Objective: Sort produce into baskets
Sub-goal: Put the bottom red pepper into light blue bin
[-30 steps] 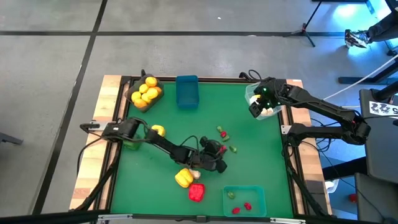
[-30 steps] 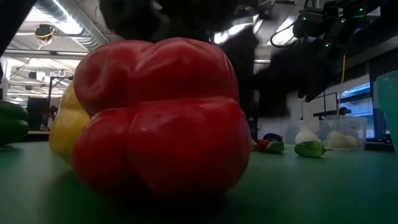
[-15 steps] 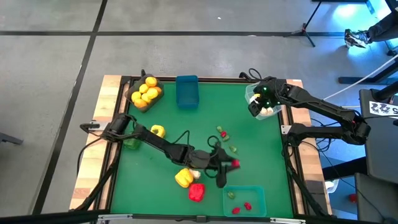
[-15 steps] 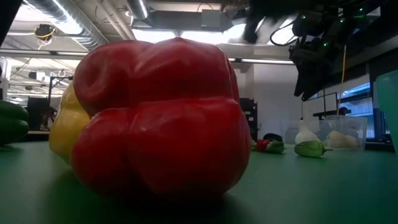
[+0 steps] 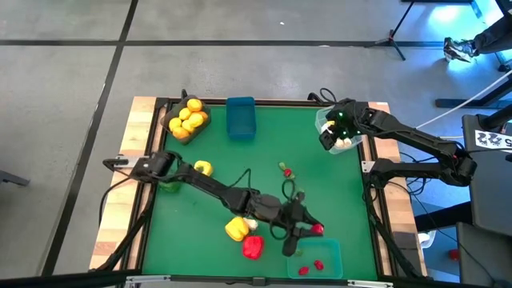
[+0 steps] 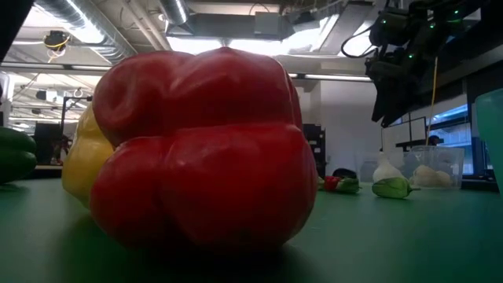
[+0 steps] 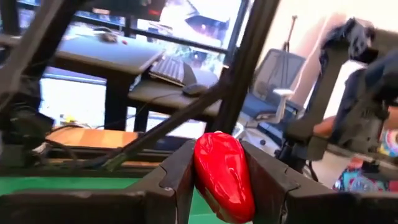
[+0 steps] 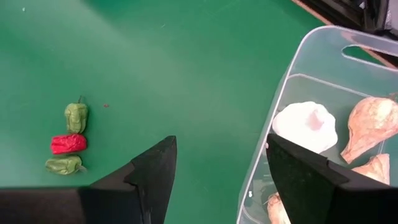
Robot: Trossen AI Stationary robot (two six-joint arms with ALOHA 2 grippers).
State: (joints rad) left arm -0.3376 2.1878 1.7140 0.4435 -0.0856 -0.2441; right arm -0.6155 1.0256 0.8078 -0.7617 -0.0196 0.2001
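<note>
My left gripper (image 5: 310,227) reaches across the green mat, shut on a tiny red pepper (image 7: 222,177) just beyond the far rim of the teal basket (image 5: 332,254), which holds red and green bits. A yellow bell pepper (image 5: 235,230) and a red bell pepper (image 5: 252,247) rest on the mat beside the arm. My right gripper (image 8: 217,180) hangs open over the mat-side wall of the clear basket (image 8: 311,87), which holds white garlic pieces (image 8: 305,124). My left gripper pinches the tiny red pepper between its two fingers (image 7: 180,180), one on each side of its body (image 7: 208,168). The fingers lie about level and point toward the table's right edge. The pepper is lifted clear of the mat, its rounded end past the fingertips.
A dark grey basket with yellow fruits (image 5: 186,120) and a blue basket (image 5: 240,118) stand at the far edge. A yellow fruit (image 5: 203,168) and a green pepper (image 5: 168,184) lie at the left. Small red and green bits (image 8: 68,143) lie mid-mat.
My left gripper has risen off the mat beside the small green pepper with the tiny red pepper. It has gone toward the table's right and near edges, up to the teal basket, and has tipped from pointing down to about level.
</note>
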